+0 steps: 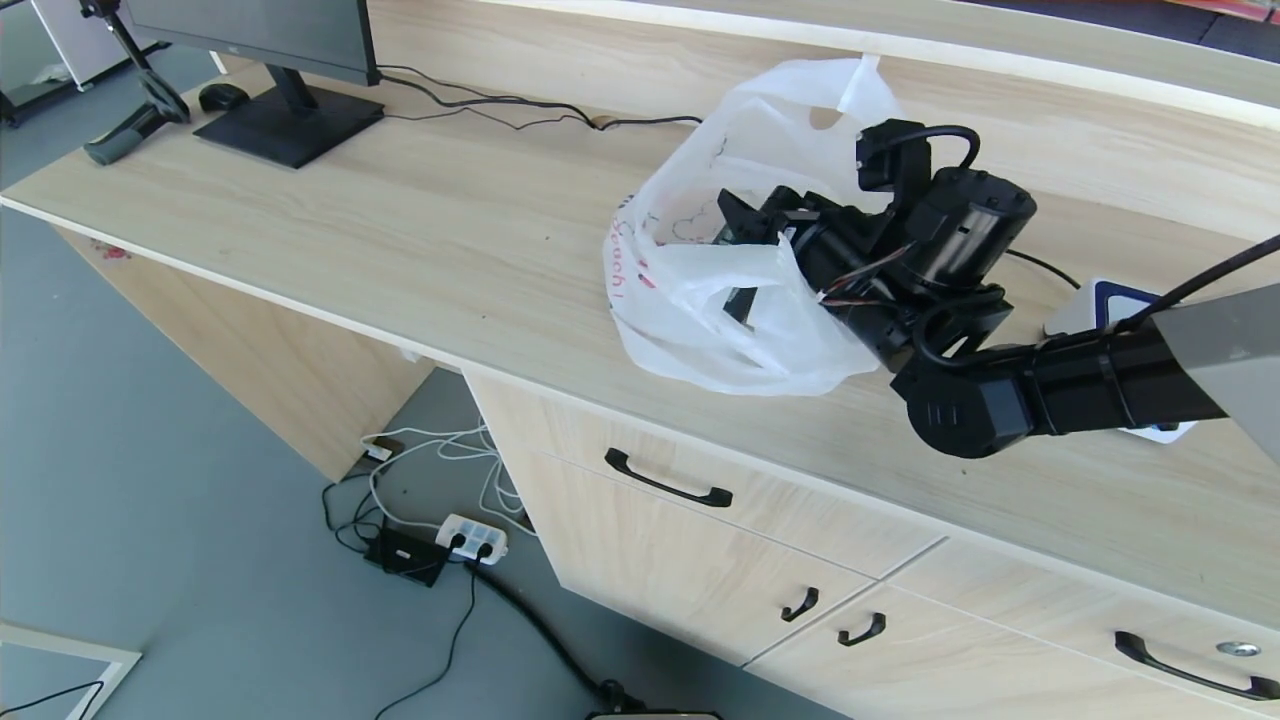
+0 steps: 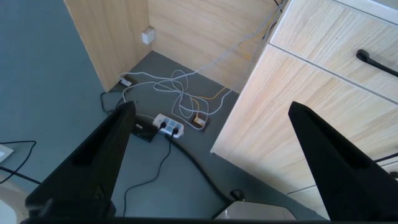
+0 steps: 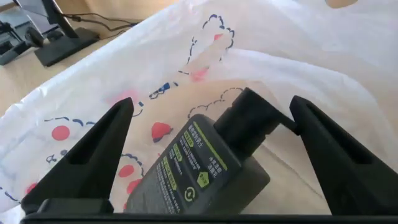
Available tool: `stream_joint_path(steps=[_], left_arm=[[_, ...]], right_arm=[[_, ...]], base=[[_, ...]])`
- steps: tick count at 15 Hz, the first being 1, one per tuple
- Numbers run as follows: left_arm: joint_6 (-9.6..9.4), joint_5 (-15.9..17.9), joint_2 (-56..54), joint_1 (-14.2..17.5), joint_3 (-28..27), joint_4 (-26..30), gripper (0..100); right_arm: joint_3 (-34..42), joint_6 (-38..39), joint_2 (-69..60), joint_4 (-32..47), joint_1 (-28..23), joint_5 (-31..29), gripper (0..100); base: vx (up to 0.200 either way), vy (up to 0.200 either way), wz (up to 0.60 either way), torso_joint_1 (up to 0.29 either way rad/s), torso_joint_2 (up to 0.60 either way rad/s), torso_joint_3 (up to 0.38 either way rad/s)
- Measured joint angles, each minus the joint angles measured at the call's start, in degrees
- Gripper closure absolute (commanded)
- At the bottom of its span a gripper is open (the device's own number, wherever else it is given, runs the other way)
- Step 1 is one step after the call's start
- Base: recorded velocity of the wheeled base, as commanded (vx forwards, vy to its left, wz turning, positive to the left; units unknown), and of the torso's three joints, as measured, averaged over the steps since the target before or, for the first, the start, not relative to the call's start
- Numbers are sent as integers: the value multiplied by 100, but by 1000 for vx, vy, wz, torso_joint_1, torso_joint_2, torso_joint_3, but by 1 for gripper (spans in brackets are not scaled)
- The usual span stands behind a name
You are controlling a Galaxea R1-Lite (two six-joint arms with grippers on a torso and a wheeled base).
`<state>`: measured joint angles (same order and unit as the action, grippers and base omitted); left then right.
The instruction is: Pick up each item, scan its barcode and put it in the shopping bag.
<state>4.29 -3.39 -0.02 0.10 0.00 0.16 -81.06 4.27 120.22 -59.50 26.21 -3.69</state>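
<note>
Head view, going left to right: one handheld scanner (image 1: 128, 128) sits at the far left end of the wooden counter (image 1: 420, 220). Next to it is one mouse (image 1: 222, 96), then one monitor (image 1: 270, 30) on its black foot, with a couple of black cables (image 1: 480, 105) trailing off toward the middle. Past a bare stretch of wood comes the one white shopping bag (image 1: 700, 330), slumped near the counter's front edge with its mouth facing right. The right gripper (image 1: 748, 245) is poked into that mouth, and the bag's plastic covers part of it. Just right of the arm, one white and blue box (image 1: 1095, 300) is half hidden behind it.

The right wrist view shows what's inside the bag: one dark bottle (image 3: 199, 177) with a black cap. It lies on the plastic between the fingers, which are spread wide and not touching it, so nothing is gripped.

Under the counter, one white power strip (image 1: 470, 538) lies on the grey floor in a tangle of white cords, beside a black adapter (image 1: 405, 555). Right of that is the drawer unit (image 1: 700, 560), four black handles in total, two long and two small.

The left gripper (image 2: 211, 109) hangs over the floor beside the drawers, fingers wide apart with nothing between them.
</note>
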Motion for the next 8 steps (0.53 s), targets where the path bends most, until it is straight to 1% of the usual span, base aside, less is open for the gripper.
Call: stream_joint_path(steps=[2,6,7,8], left_arm=[[0,-2,0,-2,0,-5,0],[0,-2,0,-5,0,-2,0],[2,-2,0,-5,0,-2,0],[0,-2,0,0,0,0,0]], right_arm=[[-54,-362,-60,-24,-72,-29,0],[-98,-1018,-169,-139,-386,-29,0],[-108,-1135,-193,-282,-394,-24,0],[-119,-1231,-215,-594,-384,-60,0]], base=[[0,0,0,0,0,0],[0,0,0,0,0,0],[0,0,0,0,0,0],[0,0,0,0,0,0]])
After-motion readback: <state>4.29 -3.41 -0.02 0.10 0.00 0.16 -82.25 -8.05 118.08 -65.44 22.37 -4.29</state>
